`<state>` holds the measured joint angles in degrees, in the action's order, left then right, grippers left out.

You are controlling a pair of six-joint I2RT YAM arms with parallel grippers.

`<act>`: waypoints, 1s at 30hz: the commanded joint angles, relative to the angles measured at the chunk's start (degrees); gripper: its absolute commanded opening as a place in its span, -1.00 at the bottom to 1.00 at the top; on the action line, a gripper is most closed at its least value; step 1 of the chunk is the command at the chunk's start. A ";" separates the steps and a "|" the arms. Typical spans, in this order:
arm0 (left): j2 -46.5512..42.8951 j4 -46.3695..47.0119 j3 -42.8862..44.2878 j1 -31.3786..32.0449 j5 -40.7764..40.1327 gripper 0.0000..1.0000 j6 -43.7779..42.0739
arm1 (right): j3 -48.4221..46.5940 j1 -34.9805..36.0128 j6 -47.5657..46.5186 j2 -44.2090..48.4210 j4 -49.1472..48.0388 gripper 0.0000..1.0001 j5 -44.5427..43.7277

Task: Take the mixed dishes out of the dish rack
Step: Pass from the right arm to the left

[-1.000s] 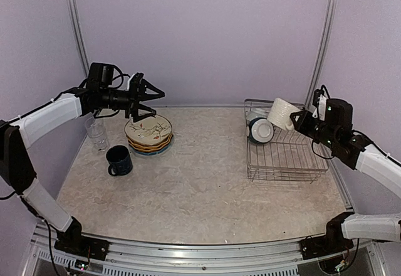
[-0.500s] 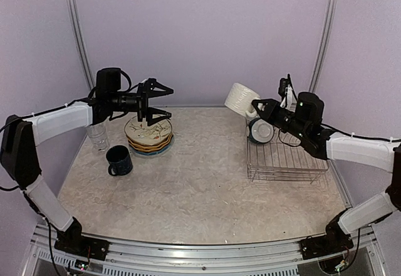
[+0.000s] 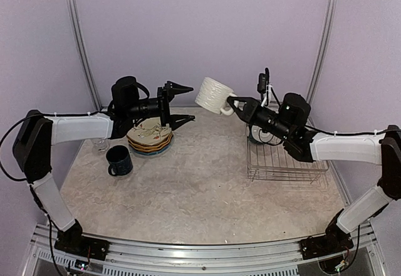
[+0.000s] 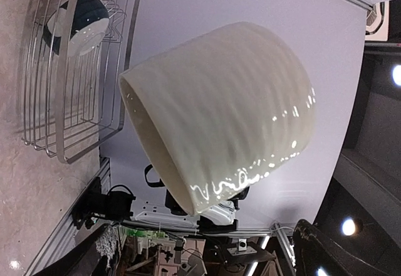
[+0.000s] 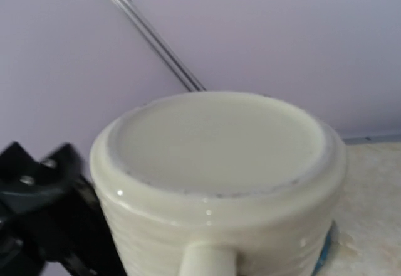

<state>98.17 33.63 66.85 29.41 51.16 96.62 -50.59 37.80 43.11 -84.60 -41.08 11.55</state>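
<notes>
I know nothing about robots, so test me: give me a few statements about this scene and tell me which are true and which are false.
The right gripper holds the cream ribbed mug in the air by its handle. True.
The left gripper is clamped shut. False: its jaws stand open, facing the mug.
The dark blue mug sits in the silver wire dish rack. False: it stands on the table beside the stack of patterned plates.
The teal bowl lies in the rack. True.
</notes>
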 commanded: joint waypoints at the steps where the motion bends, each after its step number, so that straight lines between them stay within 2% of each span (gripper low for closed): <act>1: 3.67 7.98 4.72 3.09 -4.00 0.84 5.63 | -0.54 0.70 -0.83 2.79 -11.68 -1.00 1.37; 8: 8.45 22.42 7.30 7.60 -12.81 0.68 8.95 | 6.35 1.17 1.44 6.44 -17.38 -1.00 1.71; 12: 11.07 26.85 9.11 9.51 -15.92 0.54 10.23 | 9.77 1.22 2.43 8.35 -20.25 -1.00 1.96; 16: 14.75 31.88 11.60 10.92 -18.66 0.32 11.46 | 12.61 1.18 3.41 9.77 -24.23 -1.00 2.32; 30: 20.54 39.36 17.83 15.06 -24.31 -0.53 11.48 | 17.83 1.15 6.39 11.89 -29.67 -1.00 2.06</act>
<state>116.29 68.27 81.80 44.27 30.70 108.66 -33.61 38.46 48.62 -74.30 -63.24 10.28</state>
